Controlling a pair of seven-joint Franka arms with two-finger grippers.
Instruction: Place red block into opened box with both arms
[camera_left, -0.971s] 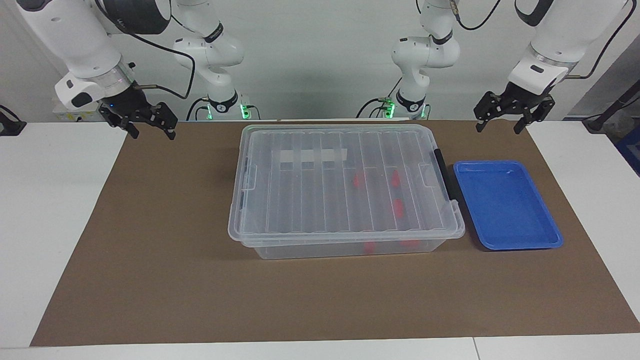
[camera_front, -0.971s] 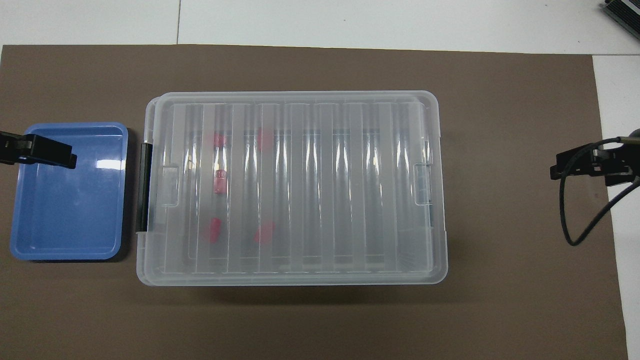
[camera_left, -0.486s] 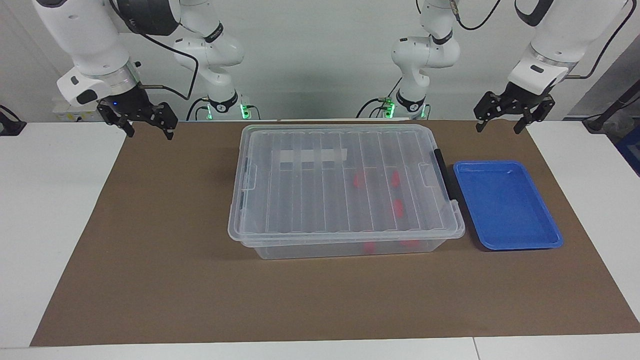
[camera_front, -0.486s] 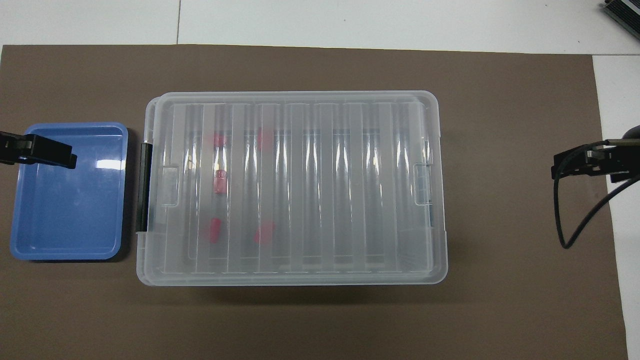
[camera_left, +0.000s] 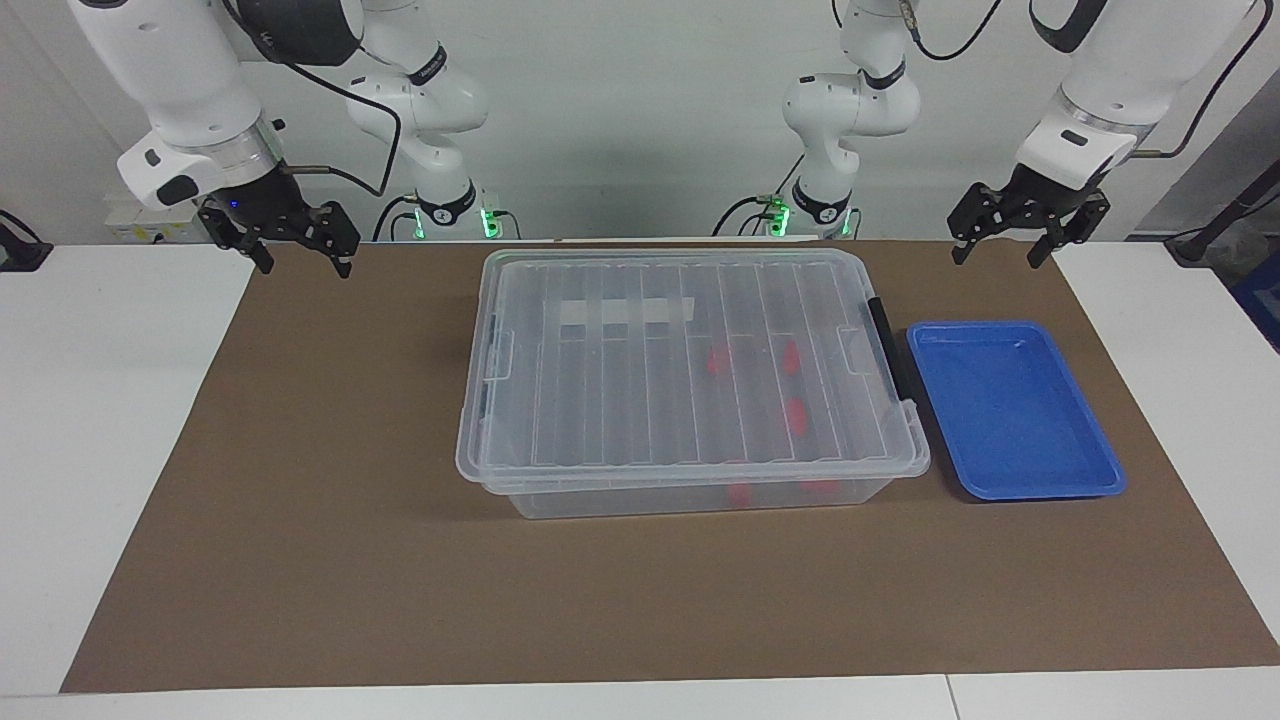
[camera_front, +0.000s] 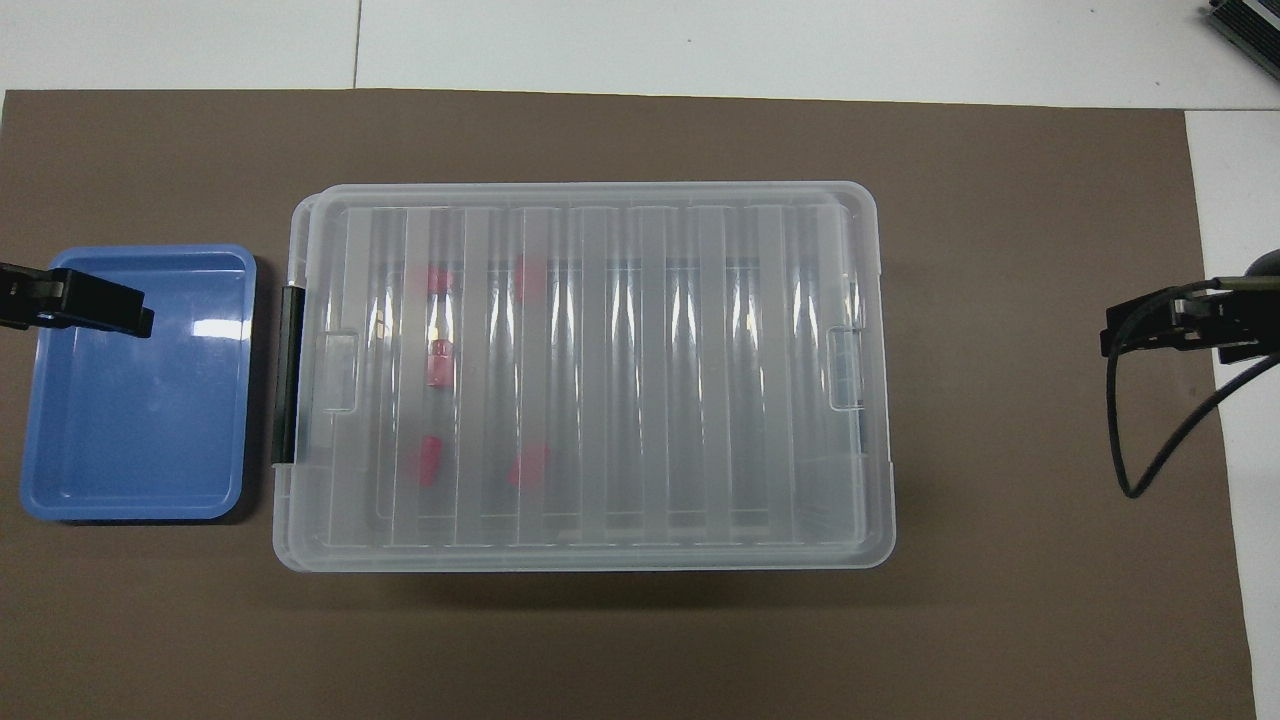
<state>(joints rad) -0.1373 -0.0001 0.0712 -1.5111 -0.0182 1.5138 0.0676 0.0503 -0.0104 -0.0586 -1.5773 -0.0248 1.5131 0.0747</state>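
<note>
The clear box stands in the middle of the brown mat with its ribbed lid lying on it. Several red blocks show through the lid, inside the box toward the left arm's end. My left gripper hangs open and empty in the air over the mat's edge at the left arm's end. My right gripper hangs open and empty over the mat's corner at the right arm's end. Both are well apart from the box.
An empty shallow blue tray lies beside the box at the left arm's end. A black handle sits on the box's short side next to the tray. A loose black cable dangles from the right arm. White tabletop surrounds the brown mat.
The right arm's wrist has straightened and its gripper has shifted slightly, with the cable swinging along. The left arm, box, blocks and tray have not moved.
</note>
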